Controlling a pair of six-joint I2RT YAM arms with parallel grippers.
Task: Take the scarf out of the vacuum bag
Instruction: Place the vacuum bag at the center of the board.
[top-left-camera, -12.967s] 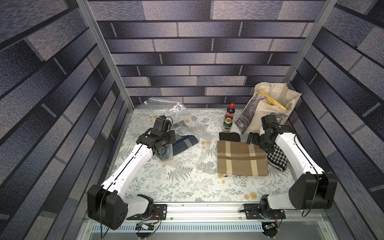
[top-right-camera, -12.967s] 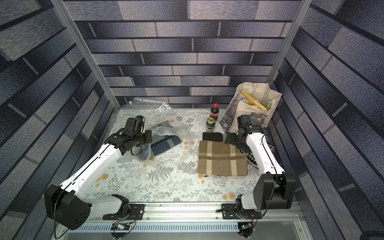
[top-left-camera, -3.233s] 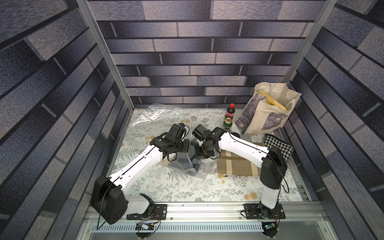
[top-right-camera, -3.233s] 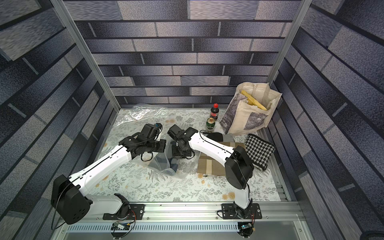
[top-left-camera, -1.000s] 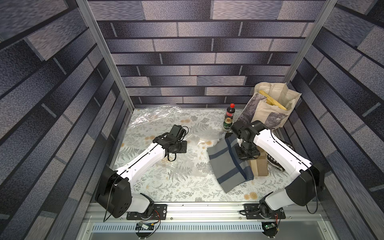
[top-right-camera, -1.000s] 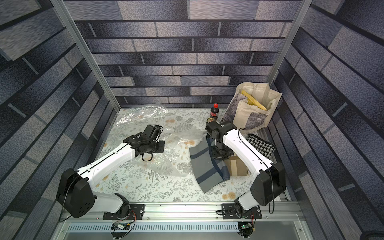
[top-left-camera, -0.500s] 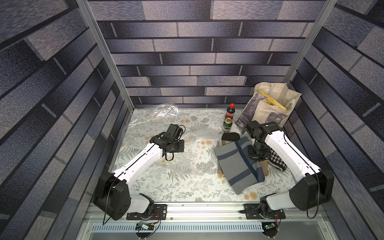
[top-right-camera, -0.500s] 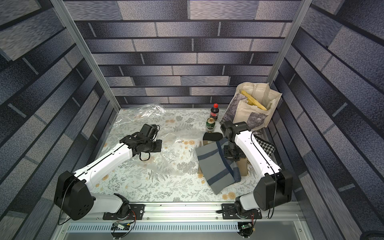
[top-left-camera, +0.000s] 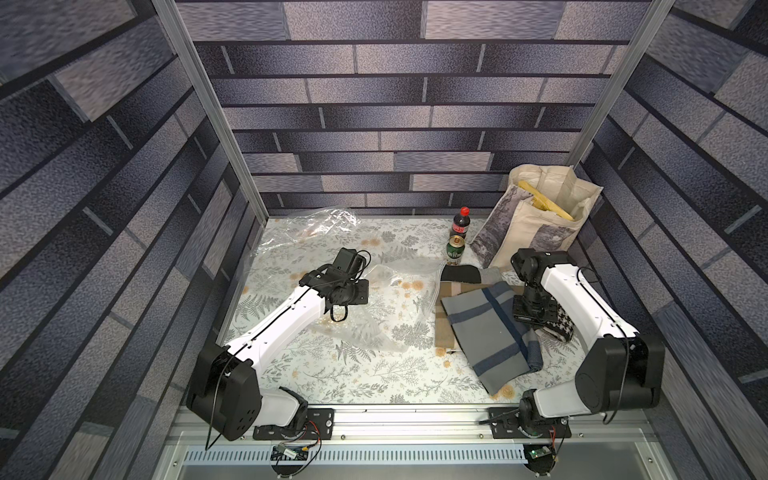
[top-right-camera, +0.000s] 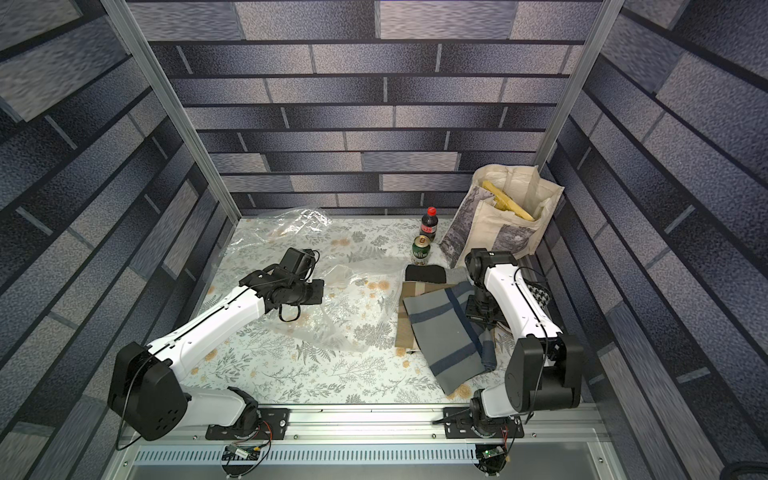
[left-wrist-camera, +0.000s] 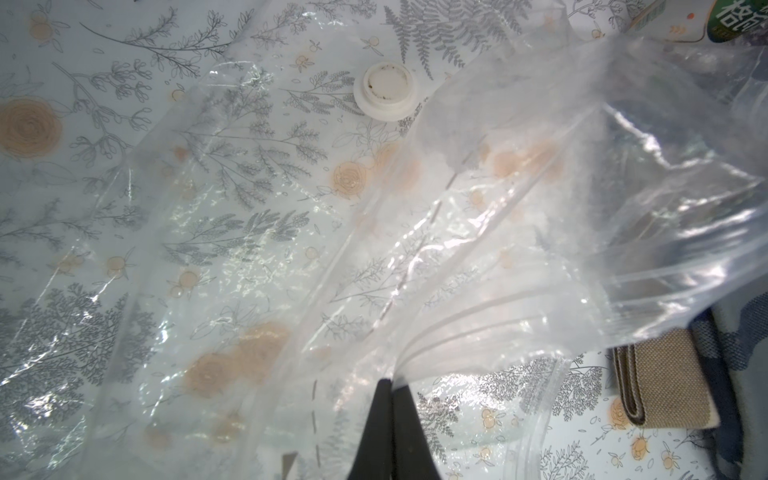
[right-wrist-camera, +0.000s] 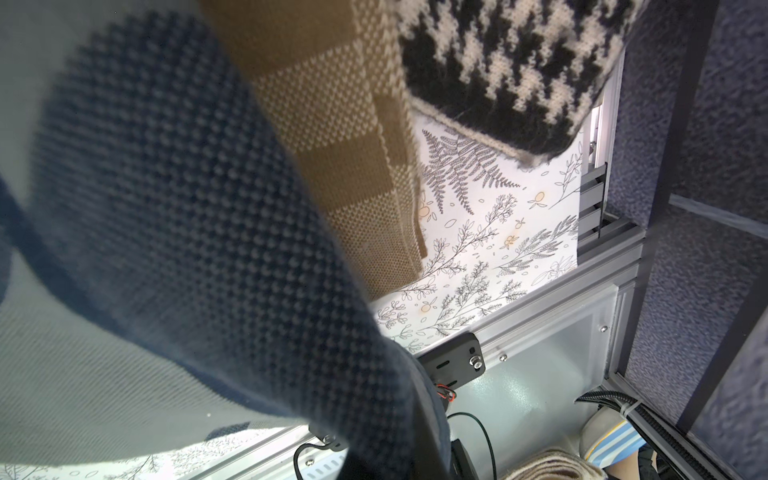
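Most of the job is looking done. The left gripper (left-wrist-camera: 390, 380) is pinching an edge of the vacuum bag (top-left-camera: 395, 291), which is lying empty in the middle. Further right, the scarf (top-left-camera: 486, 332) is resting outside it across a tan cloth (top-left-camera: 446, 291), the right gripper (top-left-camera: 527, 316) closed on its edge; only letting go is remaining, I reckon.

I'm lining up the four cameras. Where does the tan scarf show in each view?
Top view: tan scarf, right of centre, under the grey scarf.
Top view: tan scarf, same place.
Left wrist: its folded edge, just past the bag.
Right wrist: between grey scarf and houndstooth cloth, at.
Shared landmark: the grey scarf lying on it.
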